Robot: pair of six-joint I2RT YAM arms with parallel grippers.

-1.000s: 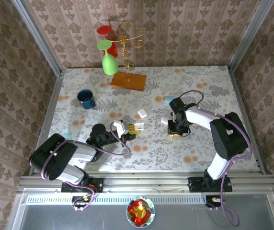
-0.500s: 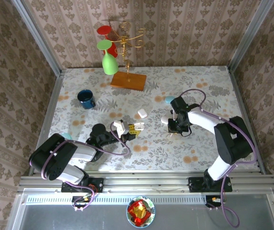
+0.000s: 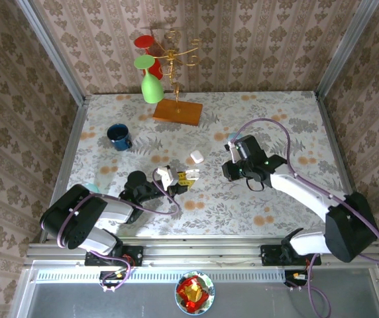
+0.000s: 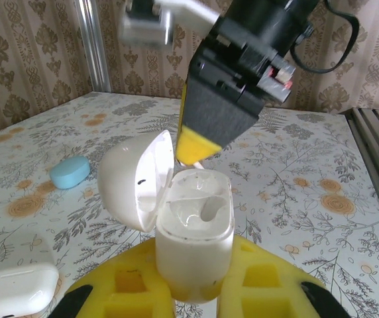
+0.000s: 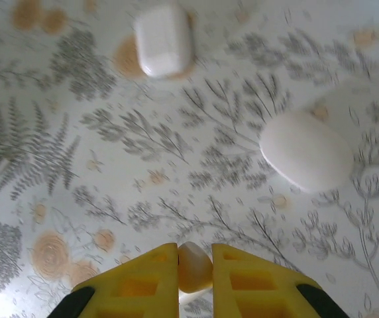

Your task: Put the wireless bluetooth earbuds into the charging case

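My left gripper (image 4: 191,291) is shut on the white charging case (image 4: 196,232), held upright with its lid open to the left and its sockets showing. From above, this gripper (image 3: 178,180) sits left of the table's centre. My right gripper (image 5: 195,260) is shut on one small white earbud (image 5: 195,268), held above the flowered tabletop. From above, the right gripper (image 3: 228,171) lies right of the case. In the left wrist view its yellow fingertip (image 4: 199,142) hangs just behind and above the open case.
Below the right gripper lie a closed white case (image 5: 163,40) and a smooth white oval case (image 5: 307,151). A teal case (image 4: 70,172) and another white case (image 4: 17,289) lie left of the held one. A blue mug (image 3: 118,136) and a glass stand (image 3: 176,109) stand at the back.
The right arm has lifted and swung left toward the held case, its elbow stretching out to the right. Its jaws have closed on the earbud. The left arm has not moved.
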